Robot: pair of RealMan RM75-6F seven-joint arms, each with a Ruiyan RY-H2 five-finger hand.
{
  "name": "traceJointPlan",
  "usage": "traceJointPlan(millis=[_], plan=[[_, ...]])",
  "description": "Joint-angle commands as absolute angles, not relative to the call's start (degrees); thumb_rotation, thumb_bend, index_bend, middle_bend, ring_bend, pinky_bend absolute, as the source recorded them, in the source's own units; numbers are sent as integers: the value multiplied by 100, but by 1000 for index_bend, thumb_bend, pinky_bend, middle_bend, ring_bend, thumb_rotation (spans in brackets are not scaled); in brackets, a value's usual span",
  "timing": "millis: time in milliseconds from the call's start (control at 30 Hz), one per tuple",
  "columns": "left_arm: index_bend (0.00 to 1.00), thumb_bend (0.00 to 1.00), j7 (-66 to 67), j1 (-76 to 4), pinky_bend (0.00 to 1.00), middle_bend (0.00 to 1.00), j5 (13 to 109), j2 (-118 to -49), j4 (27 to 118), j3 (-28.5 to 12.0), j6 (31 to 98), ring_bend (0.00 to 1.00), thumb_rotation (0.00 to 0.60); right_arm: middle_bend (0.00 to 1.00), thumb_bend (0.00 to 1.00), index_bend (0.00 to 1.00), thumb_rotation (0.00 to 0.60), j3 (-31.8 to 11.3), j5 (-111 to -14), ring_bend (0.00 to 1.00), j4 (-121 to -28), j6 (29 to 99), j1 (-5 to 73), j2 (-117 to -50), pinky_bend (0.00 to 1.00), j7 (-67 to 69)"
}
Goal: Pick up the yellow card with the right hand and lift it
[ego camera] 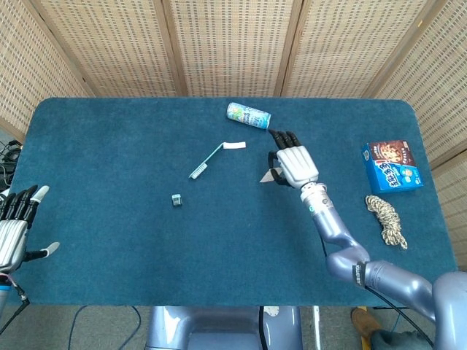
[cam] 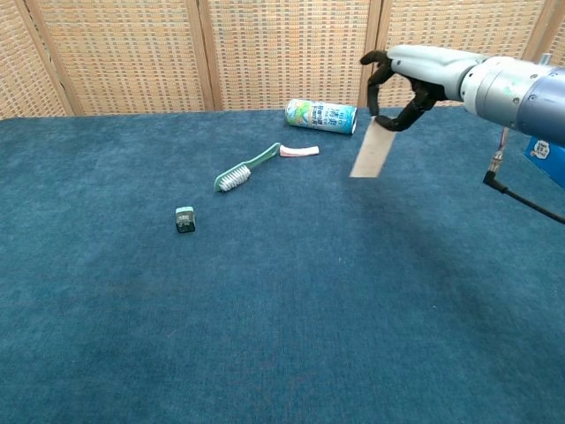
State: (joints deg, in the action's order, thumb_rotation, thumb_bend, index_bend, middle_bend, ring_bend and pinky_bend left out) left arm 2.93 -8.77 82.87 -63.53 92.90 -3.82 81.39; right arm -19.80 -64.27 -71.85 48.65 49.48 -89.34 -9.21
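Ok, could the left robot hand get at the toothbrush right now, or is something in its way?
Probably yes. The left robot hand is open and holds nothing, and the cloth between it and the toothbrush is bare. The small green block sits off that path.

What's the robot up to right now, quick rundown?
Right hand holds card aloft, clear of table. Left hand open, idle. Nothing in the way.

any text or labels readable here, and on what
None can be read.
Can: colourful print, too blurred.
Blue box: white lettering, too small.
Card held by the right robot hand: pale face, no print visible.
Small green item: label too small.
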Motion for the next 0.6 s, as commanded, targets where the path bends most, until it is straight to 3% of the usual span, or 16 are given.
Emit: traceJointPlan(millis=[33,267,600], plan=[[0,0,203,-852,0,0,8377,-6311,9308,-349,8195,0,600,32,617,732,600,-1966,-6480,0,-8298,4774,4770,-8617,0,-269],[0,0,26,-807,0,0,8531,-6233,9310,-283,8275,0,600,32,610,736,600,-1839,-6242,0,-9238,4489,4812,-8710,0,112],[0,0,-21,-804,0,0,8613,-6197,9339,-223,8247,0,600,32,609,736,600,-1596,-5947,0,-9565,4615,4919,-8975,0,-229]])
